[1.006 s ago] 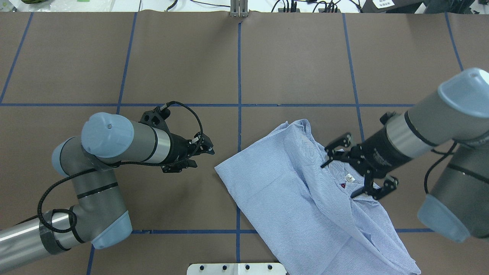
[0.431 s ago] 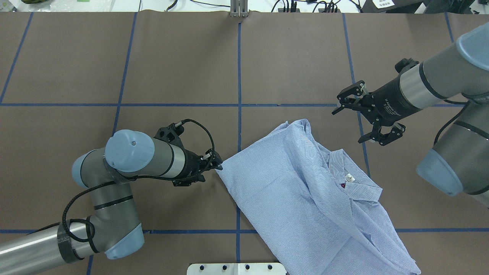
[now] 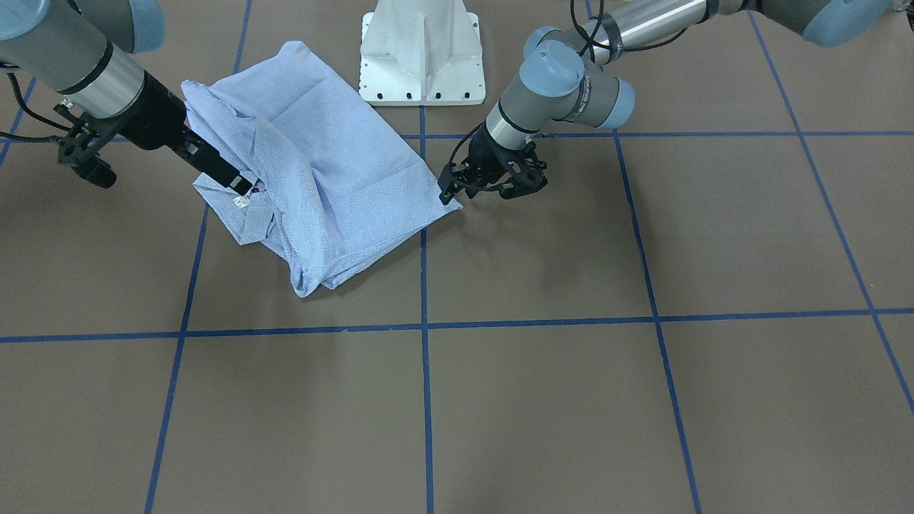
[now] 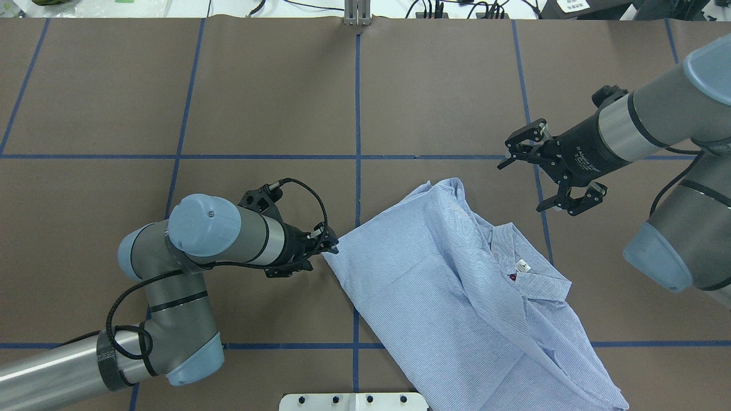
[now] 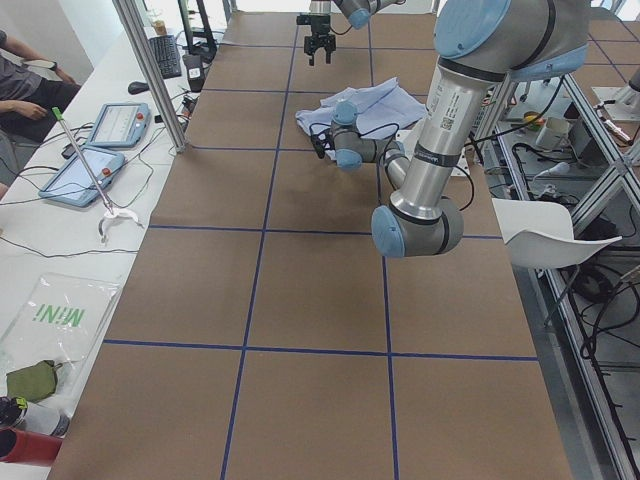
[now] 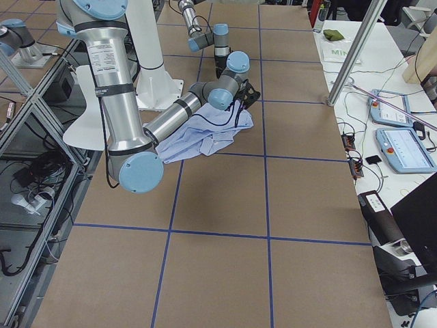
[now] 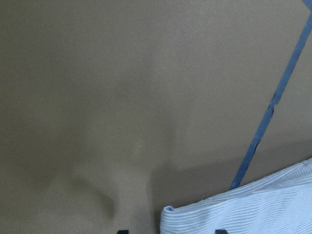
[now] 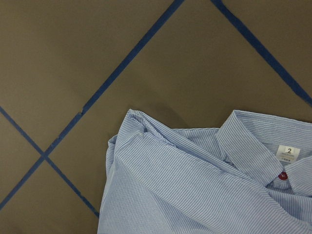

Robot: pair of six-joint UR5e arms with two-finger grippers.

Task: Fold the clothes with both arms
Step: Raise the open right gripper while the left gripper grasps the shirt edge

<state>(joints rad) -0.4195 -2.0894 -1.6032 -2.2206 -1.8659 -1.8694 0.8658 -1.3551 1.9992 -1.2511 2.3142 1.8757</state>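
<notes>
Lying between left gripper (image 4: 322, 255) fingers is shirt (image 4: 434, 285) corner.

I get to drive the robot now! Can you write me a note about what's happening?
Left tool: open, the shirt's near-left corner between its fingers, not gripped yet.
Right tool: open, empty, raised off the shirt beyond the collar.
Shirt: rumpled and partly doubled over on the table, near the robot.
Done: no neat fold.
Left: grip, spread flat, fold.
</notes>
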